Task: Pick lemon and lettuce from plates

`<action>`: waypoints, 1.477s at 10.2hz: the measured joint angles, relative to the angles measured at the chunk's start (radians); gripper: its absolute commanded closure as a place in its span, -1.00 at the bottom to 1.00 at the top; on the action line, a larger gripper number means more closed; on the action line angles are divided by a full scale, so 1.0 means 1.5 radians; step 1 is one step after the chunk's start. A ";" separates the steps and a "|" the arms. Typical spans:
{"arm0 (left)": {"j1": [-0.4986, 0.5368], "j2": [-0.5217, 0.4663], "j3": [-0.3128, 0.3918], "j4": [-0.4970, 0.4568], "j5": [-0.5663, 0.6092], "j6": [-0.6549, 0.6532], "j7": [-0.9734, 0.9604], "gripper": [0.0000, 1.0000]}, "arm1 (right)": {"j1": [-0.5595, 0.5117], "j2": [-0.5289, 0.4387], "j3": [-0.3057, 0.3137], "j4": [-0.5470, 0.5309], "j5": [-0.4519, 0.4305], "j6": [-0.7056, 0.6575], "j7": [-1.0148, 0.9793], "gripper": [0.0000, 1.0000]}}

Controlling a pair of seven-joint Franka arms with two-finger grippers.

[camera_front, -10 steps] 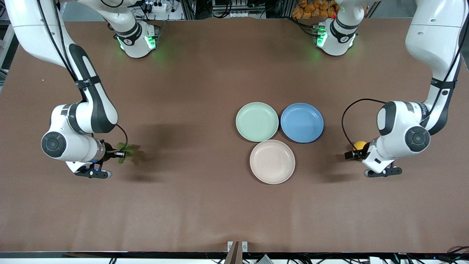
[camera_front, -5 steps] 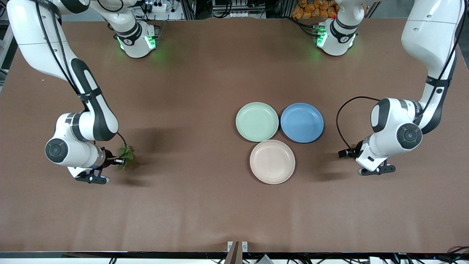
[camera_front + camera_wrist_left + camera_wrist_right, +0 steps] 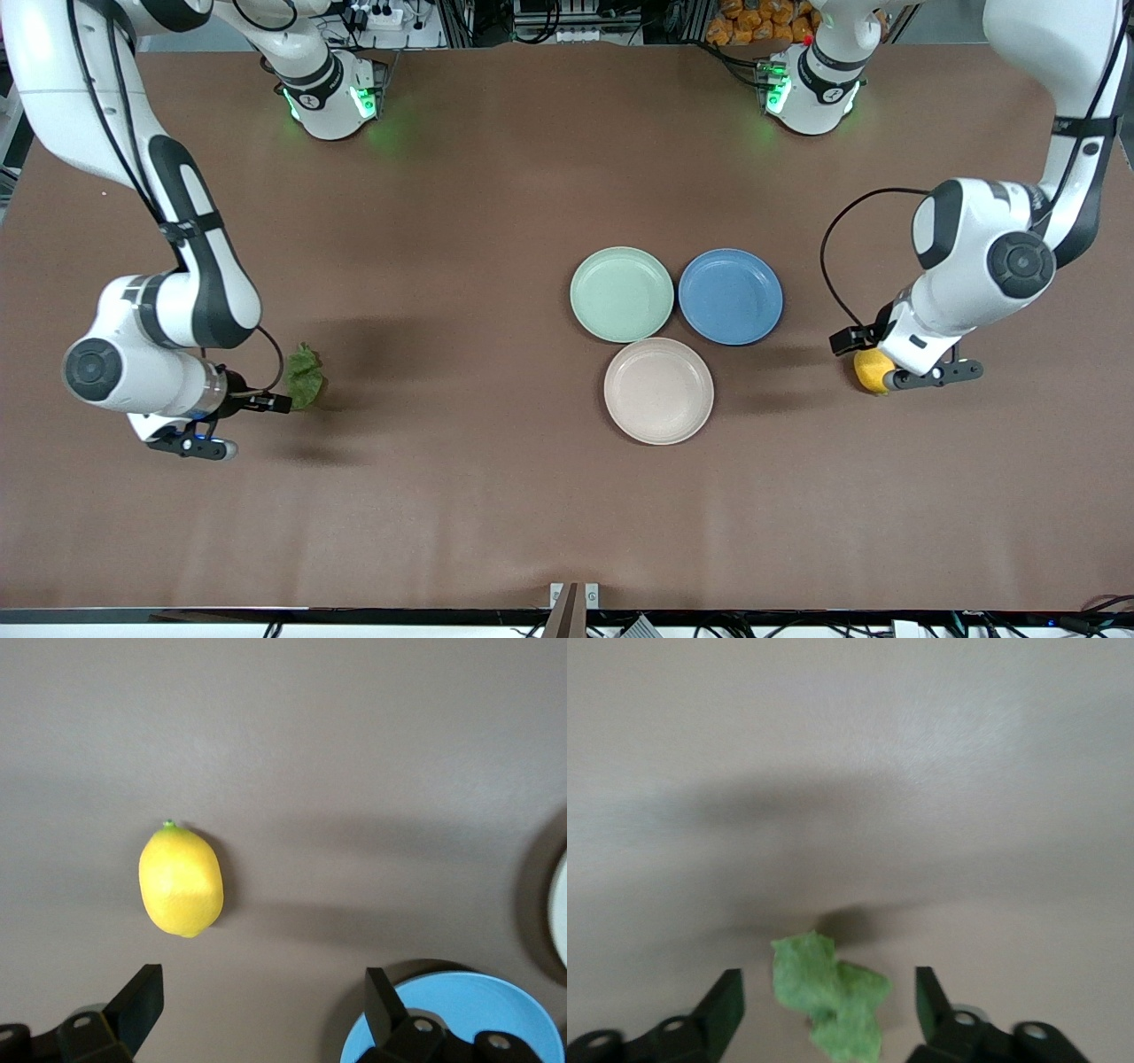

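Note:
The yellow lemon (image 3: 869, 369) lies on the brown table toward the left arm's end, apart from the plates; it also shows in the left wrist view (image 3: 181, 881). My left gripper (image 3: 850, 341) (image 3: 263, 1010) hangs open and empty over the table beside it. The green lettuce (image 3: 306, 377) (image 3: 833, 1003) lies on the table toward the right arm's end. My right gripper (image 3: 273, 403) (image 3: 828, 1005) is open above it, one finger to each side, not touching. The mint green plate (image 3: 622, 294) and the beige plate (image 3: 658, 390) are empty.
An empty blue plate (image 3: 730, 296) (image 3: 469, 1019) sits beside the mint plate, toward the left arm's end. The three plates cluster near the table's middle. The beige plate's rim (image 3: 560, 912) shows in the left wrist view.
The right gripper has opened and both have pulled up. The lettuce now lies loose on the table and the lemon rests on the table. The right hand moved toward its end of the table.

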 measured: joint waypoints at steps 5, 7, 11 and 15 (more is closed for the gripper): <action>-0.043 -0.129 0.030 0.023 -0.014 -0.082 0.000 -1.00 | 0.002 -0.130 0.005 0.069 -0.001 -0.176 0.000 -1.00; -0.047 -0.170 0.032 0.081 -0.038 -0.157 0.001 -1.00 | 0.002 -0.186 0.007 0.070 -0.001 -0.215 0.000 -1.00; -0.055 -0.210 0.052 0.188 -0.071 -0.316 0.096 -1.00 | 0.002 -0.285 0.010 0.069 -0.001 -0.261 0.000 -1.00; -0.068 -0.214 0.052 0.229 -0.071 -0.377 0.104 -1.00 | 0.003 -0.345 0.013 0.069 0.000 -0.307 0.000 -1.00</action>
